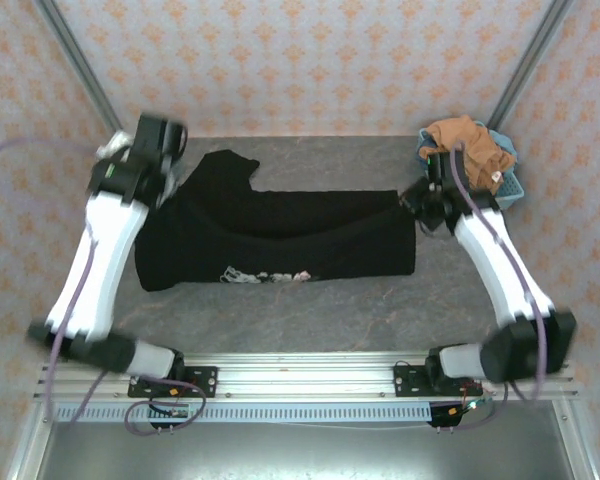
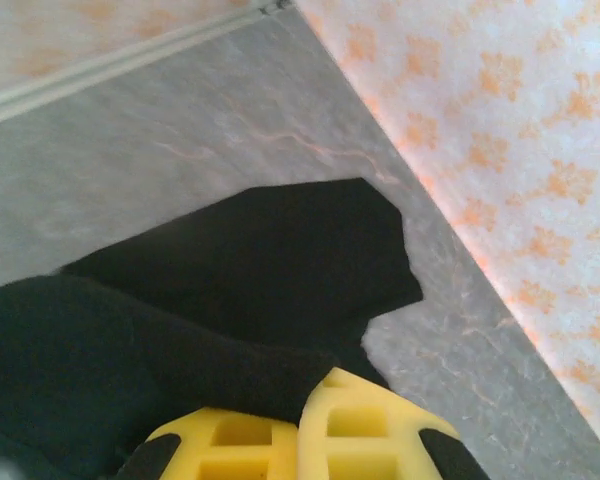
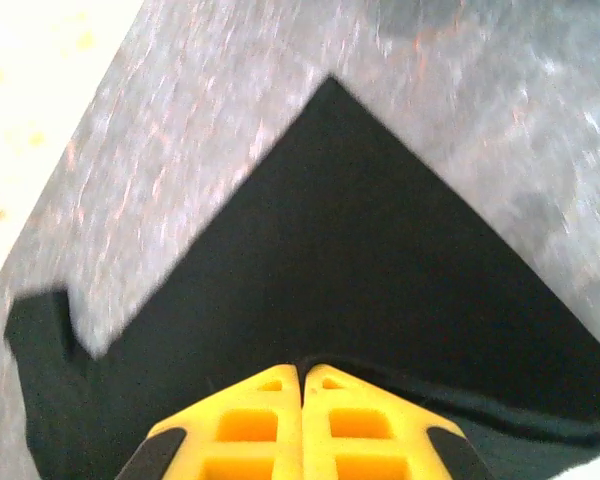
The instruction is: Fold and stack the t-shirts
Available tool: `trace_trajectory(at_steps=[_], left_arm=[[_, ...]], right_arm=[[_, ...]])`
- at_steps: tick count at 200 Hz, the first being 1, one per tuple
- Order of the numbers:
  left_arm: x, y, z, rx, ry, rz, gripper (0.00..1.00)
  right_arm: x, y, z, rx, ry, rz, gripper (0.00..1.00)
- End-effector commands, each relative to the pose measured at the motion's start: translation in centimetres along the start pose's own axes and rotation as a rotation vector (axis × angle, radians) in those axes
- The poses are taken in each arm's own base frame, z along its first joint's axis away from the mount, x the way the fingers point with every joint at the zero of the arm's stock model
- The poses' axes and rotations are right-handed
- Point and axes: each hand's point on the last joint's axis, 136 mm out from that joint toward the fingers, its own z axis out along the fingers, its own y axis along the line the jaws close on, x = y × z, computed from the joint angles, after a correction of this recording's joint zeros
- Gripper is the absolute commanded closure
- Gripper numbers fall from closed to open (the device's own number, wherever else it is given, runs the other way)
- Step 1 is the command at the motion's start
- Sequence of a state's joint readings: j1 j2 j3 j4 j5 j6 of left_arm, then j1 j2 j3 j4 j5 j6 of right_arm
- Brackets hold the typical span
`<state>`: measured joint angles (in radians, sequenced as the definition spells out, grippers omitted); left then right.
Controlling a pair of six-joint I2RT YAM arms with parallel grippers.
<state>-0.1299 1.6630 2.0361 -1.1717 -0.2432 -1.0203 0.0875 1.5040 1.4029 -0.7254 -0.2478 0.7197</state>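
The black t-shirt (image 1: pixel 280 235) lies spread across the middle of the table, with white marks (image 1: pixel 265 275) along its near edge. My left gripper (image 1: pixel 173 188) is at its far left side, shut with a fold of black cloth pinched between the yellow fingers (image 2: pixel 380 420). My right gripper (image 1: pixel 410 200) is at the shirt's far right corner, shut on the black hem (image 3: pixel 430 395). The orange-brown t-shirt (image 1: pixel 465 145) sits bunched in the light-blue basket (image 1: pixel 512 188) at the back right. A sleeve (image 2: pixel 310 260) lies flat beyond the left gripper.
Patterned walls close in the table at the back and both sides, with metal posts (image 1: pixel 75 60) in the corners. The basket stands just behind the right arm (image 1: pixel 495 260). Bare grey tabletop (image 1: pixel 300 320) runs between the shirt and the arms' rail.
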Motion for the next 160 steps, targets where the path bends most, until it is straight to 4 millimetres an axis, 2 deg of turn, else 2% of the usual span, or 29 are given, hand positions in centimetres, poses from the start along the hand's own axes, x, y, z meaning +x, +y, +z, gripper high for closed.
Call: trace_trajectory(at_steps=[1, 6, 8, 15, 17, 24, 37, 43, 45, 48, 49, 57, 59, 61, 67, 71, 85, 97, 102, 119, 138, 160], left_arm=[[-4.7, -5.7, 0.9, 0.117, -0.036, 0.058, 1.0], [-6.2, -6.7, 0.2, 0.143, -0.076, 0.055, 1.0], [-7.1, -7.0, -0.7, 0.169, -0.1, 0.042, 1.0], [-8.4, -7.7, -1.3, 0.21, -0.139, 0.018, 1.0], [-9.1, -8.0, -2.0, 0.24, -0.158, 0.003, 1.0], [-10.7, -8.1, -3.7, 0.3, -0.198, -0.035, 1.0], [-12.5, -7.8, -6.8, 0.371, -0.227, -0.061, 1.0], [-13.4, -7.6, -9.0, 0.403, -0.262, -0.046, 1.0], [-13.3, -7.4, -9.1, 0.396, -0.261, -0.033, 1.0], [-13.6, -7.1, -10.6, 0.419, -0.284, -0.029, 1.0], [-13.6, -7.1, -10.5, 0.416, -0.284, -0.024, 1.0], [-14.2, -5.8, -13.3, 0.448, -0.341, -0.021, 1.0], [-14.2, -5.6, -13.1, 0.44, -0.348, -0.018, 1.0], [-14.4, -5.0, -14.2, 0.451, -0.37, -0.024, 1.0], [-14.7, -3.4, -15.9, 0.453, -0.418, -0.037, 1.0], [-14.7, -2.3, -16.8, 0.451, -0.44, -0.042, 1.0], [-14.2, 1.3, -18.8, 0.408, -0.48, -0.04, 1.0], [-12.6, 3.5, -18.8, 0.371, -0.44, -0.017, 1.0], [-11.4, 4.4, -18.1, 0.35, -0.404, -0.002, 1.0], [-6.9, 8.2, -15.1, 0.249, -0.267, 0.015, 1.0], [-0.1, 14.7, -10.3, 0.087, -0.108, -0.015, 1.0], [9.2, 20.4, -4.4, -0.01, 0.131, -0.069, 1.0]], right_arm=[[-9.0, 6.2, -2.1, -0.162, -0.178, 0.047, 1.0], [-10.4, 7.3, -2.6, -0.174, -0.193, 0.048, 1.0], [-10.9, 7.7, -2.8, -0.177, -0.2, 0.048, 1.0], [-12.6, 8.8, -3.9, -0.189, -0.227, 0.05, 1.0], [-12.9, 9.0, -4.1, -0.189, -0.232, 0.051, 1.0], [-14.5, 10.5, -6.2, -0.22, -0.274, 0.045, 1.0], [-15.8, 12.1, -9.1, -0.261, -0.328, 0.027, 1.0], [-16.0, 12.5, -10.4, -0.276, -0.346, 0.019, 1.0], [-16.0, 12.6, -10.8, -0.28, -0.351, 0.017, 1.0], [-16.0, 12.7, -11.3, -0.284, -0.357, 0.014, 1.0], [-16.0, 12.7, -11.5, -0.285, -0.358, 0.014, 1.0], [-15.8, 12.5, -12.7, -0.286, -0.372, 0.01, 1.0], [-15.8, 12.4, -13.0, -0.284, -0.376, 0.01, 1.0], [-15.7, 12.2, -13.2, -0.279, -0.381, 0.009, 1.0], [-15.4, 11.6, -14.0, -0.271, -0.394, 0.007, 1.0], [-15.3, 11.3, -14.8, -0.271, -0.41, 0.006, 1.0], [-14.1, 9.1, -15.4, -0.246, -0.433, 0.021, 1.0], [-12.5, 6.8, -15.2, -0.219, -0.434, 0.04, 1.0], [-11.8, 5.8, -15.0, -0.204, -0.425, 0.047, 1.0], [-8.2, 1.6, -11.8, -0.11, -0.326, 0.063, 1.0], [-3.3, -3.9, -7.5, -0.01, -0.209, 0.104, 1.0], [2.6, -9.9, -2.3, 0.091, -0.07, 0.138, 1.0]])
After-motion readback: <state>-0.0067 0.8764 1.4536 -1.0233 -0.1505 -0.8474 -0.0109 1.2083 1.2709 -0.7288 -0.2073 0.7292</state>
